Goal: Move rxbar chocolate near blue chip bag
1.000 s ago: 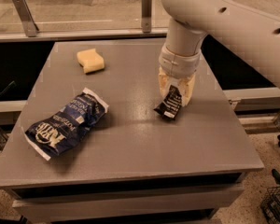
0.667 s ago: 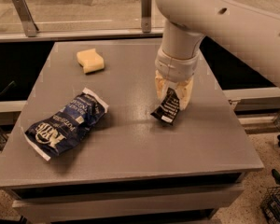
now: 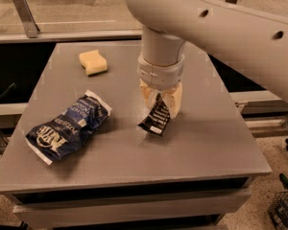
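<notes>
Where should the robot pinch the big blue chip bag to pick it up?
Probably from straight above, pinching the narrow way across the puffy middle of the blue chip bag. It lies flat and slanted on the table, and the crinkled middle gives something to squeeze. The gripper is busy now, hanging over the table's middle, shut on the rxbar chocolate.

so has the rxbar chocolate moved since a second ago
Yes. The rxbar chocolate, held by the gripper, shifted left toward the blue chip bag, measured against the sponge.

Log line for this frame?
hand: above table centre, shut on rxbar chocolate | blue chip bag: apart from bar | placed: no
</notes>
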